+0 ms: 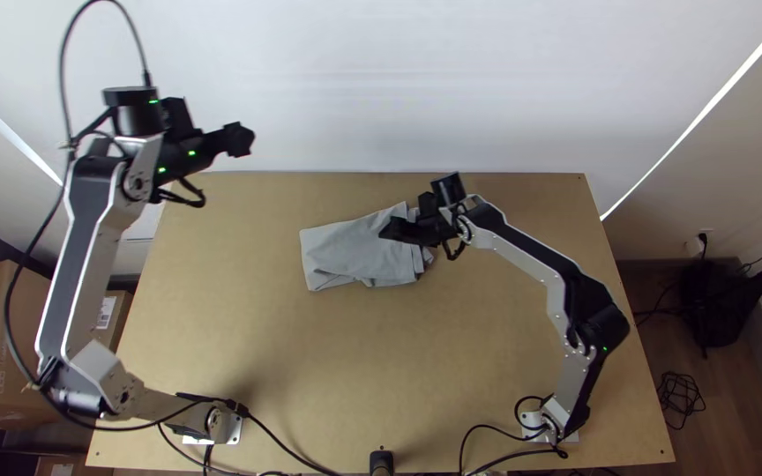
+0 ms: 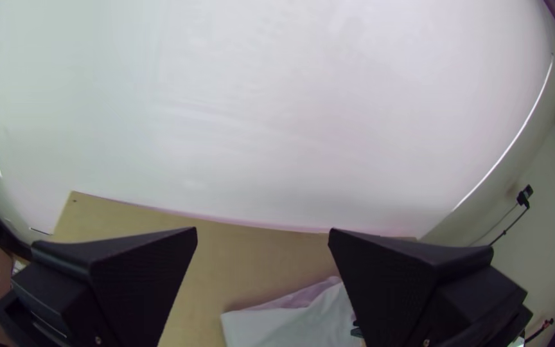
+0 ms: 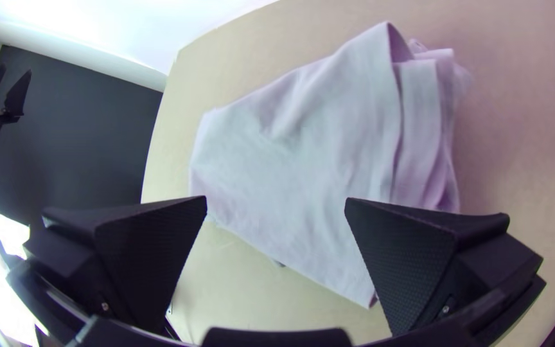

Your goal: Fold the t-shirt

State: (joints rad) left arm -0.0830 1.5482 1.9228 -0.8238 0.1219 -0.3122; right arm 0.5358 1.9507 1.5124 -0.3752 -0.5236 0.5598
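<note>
The table (image 1: 310,370) holds a t-shirt (image 1: 350,251), seemingly mostly folded but needing straightening, left gripper (image 2: 263,231) and right gripper (image 3: 276,198) spread wide.

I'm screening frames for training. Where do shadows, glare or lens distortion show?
Top view: a soft shadow on the table, toward its lower left; left wrist view: wall very bright, table's far edge bowed, dark lower corners; right wrist view: blown-out glare at lower left, table edge curved, but creases in the shirt readable.
</note>
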